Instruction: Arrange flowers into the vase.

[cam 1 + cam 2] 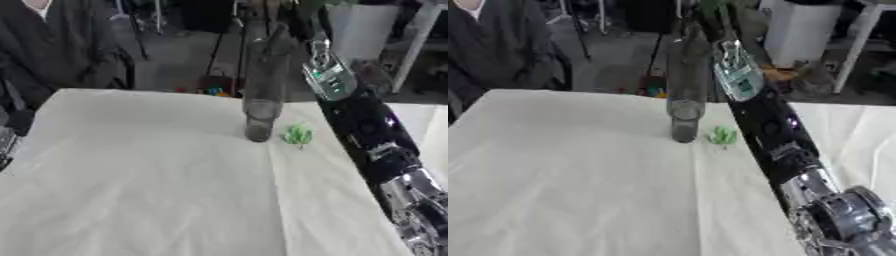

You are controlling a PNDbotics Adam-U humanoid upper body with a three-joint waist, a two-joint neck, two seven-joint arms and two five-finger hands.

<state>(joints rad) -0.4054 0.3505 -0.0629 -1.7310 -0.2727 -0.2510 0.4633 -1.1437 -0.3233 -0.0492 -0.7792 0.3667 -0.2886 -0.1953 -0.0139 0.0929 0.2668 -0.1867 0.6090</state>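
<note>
No writing or label can be read anywhere. The right arm (776, 135) rises from the lower right corner of the frame, silver joints nearest, then black forearm, then a pale green-lit section near the wrist, running up and leftward toward the top centre. On the white cloth (149, 190) covering the table, a small green sprig (298, 135) lies just right of centre, close beside the foot of the vase (262, 95); which way the sprig points cannot be told. The vase is tall, clear and narrow, standing upright with its long axis vertical, its top reaching near the upper edge. The right hand (710, 22) shows at the top centre beside the vase's upper part, blurred; whether its fingers are spread or closed, or touch the vase, cannot be told.
</note>
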